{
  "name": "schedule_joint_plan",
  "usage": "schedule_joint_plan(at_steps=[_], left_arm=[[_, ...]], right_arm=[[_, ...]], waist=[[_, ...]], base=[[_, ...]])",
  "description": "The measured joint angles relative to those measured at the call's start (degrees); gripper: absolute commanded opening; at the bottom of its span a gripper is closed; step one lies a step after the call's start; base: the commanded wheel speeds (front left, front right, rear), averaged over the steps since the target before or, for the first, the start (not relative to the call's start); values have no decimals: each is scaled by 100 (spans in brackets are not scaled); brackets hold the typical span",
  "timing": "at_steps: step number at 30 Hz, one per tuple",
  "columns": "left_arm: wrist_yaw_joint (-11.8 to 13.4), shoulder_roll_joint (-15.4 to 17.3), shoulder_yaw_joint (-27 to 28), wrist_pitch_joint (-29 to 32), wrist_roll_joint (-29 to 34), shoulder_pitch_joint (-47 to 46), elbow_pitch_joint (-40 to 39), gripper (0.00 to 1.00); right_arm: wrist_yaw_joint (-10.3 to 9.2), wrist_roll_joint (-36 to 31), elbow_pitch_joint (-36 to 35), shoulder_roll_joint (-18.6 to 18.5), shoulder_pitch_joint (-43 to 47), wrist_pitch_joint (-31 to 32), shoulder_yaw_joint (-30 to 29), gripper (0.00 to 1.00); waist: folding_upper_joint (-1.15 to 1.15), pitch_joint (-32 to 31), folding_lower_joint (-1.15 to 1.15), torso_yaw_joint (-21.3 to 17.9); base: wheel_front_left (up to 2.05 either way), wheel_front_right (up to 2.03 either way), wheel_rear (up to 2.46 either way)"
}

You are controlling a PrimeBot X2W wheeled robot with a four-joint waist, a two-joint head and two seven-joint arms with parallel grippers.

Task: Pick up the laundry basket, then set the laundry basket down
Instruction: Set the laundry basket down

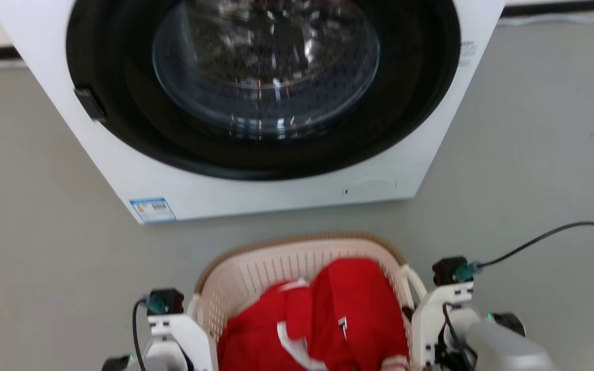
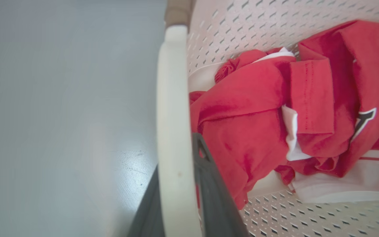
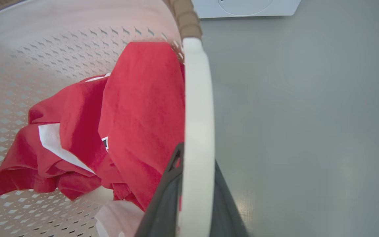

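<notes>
Nearest left: left gripper (image 2: 176,171), dark fingers clamped on the white left loop handle (image 2: 173,98), one finger inside the wall and one outside. Nearest right: right gripper (image 3: 197,164), closed the same way on the right loop handle (image 3: 197,98). Gripping both sides at once should keep the load level. Between them, near centre: laundry basket (image 1: 276,263), cream perforated walls, brown rim. Its base is hidden, so I cannot tell whether it is lifted or resting. Contents: red garment (image 1: 348,304) with white trim, crumpled low inside and unlikely to spill. Beyond: a strip of grey floor (image 1: 534,154). Farthest: white washer (image 1: 276,196), its round glass door (image 1: 266,67) facing the basket.
</notes>
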Motion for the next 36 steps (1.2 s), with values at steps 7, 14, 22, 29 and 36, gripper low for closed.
schedule_joint_plan(at_steps=[7,14,22,29,36], left_arm=[[0,40,-48,-311,1,-386,-29,0],[0,135,-97,-622,8,-865,-62,0],[0,198,-196,-861,7,-1376,-144,0],[-1,288,-286,-1034,7,-1753,-155,0],[-2,301,-342,-1174,7,-2075,-137,0]], right_arm=[[0,0,8,-21,-341,-345,-2,0],[1,0,26,-3,-770,-778,-4,0],[4,0,124,-3,-1212,-1252,-5,0],[5,32,124,5,-1528,-1494,-18,0],[5,55,140,-10,-1788,-1649,-45,0]], waist=[[0,565,0,17],[0,1271,1,19],[0,2100,0,43],[0,2678,0,47],[0,3128,0,69]], base=[[0,0,0],[0,0,0],[0,0,0],[0,0,0],[0,0,0]])
